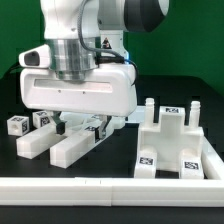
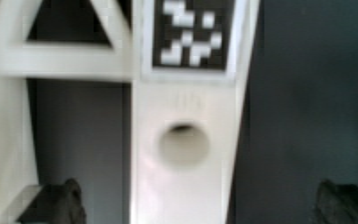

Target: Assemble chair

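The claw (image 1: 82, 128) (image 2: 202, 205) hangs low over the black surface (image 1: 120, 150) with its jaws spread wide, pinching nothing. In the wrist view a white post (image 2: 188, 120) of the chair lies directly beneath the claw. It runs between the two dark fingertips (image 2: 60, 200) with a gap on either side. The post has a round hole (image 2: 181, 145) near the claw and a black-and-white tag (image 2: 194, 35) farther along. Just beside the post, part of the X-braced frame (image 2: 34, 60) shows. In the exterior view, small tagged pieces (image 1: 35, 135) lie near the claw toward that view's left. A blocky panel piece (image 1: 175, 145) stands well apart from the claw on that view's right. A long low rail (image 1: 110, 185) runs between the claw and the camera.
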